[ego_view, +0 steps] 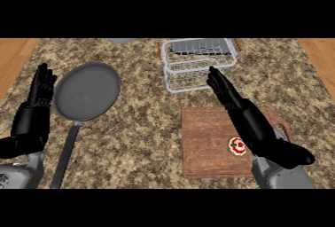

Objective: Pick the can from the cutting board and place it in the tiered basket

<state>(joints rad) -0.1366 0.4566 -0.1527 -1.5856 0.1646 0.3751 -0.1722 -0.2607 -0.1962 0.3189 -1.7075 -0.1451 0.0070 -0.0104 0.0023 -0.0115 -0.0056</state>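
Cutting board (209, 142) on counter (144, 133), in front of me, right of centre. Can (238, 146) on board, near its right edge, just left of my right forearm. Tiered basket (196, 64) behind board, at counter's far side. Frying pan (86, 91) left of basket and board, handle running toward me. My right hand (226, 88) above board's far edge, fingertips by basket's front. My left hand (40, 91) left of pan.

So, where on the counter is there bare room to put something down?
Bare counter lies between the frying pan and the cutting board, below the wire basket. A narrower strip runs right of the basket. The board is crowded: the can stands beside the right hand and its forearm. The open left hand rests by the pan.
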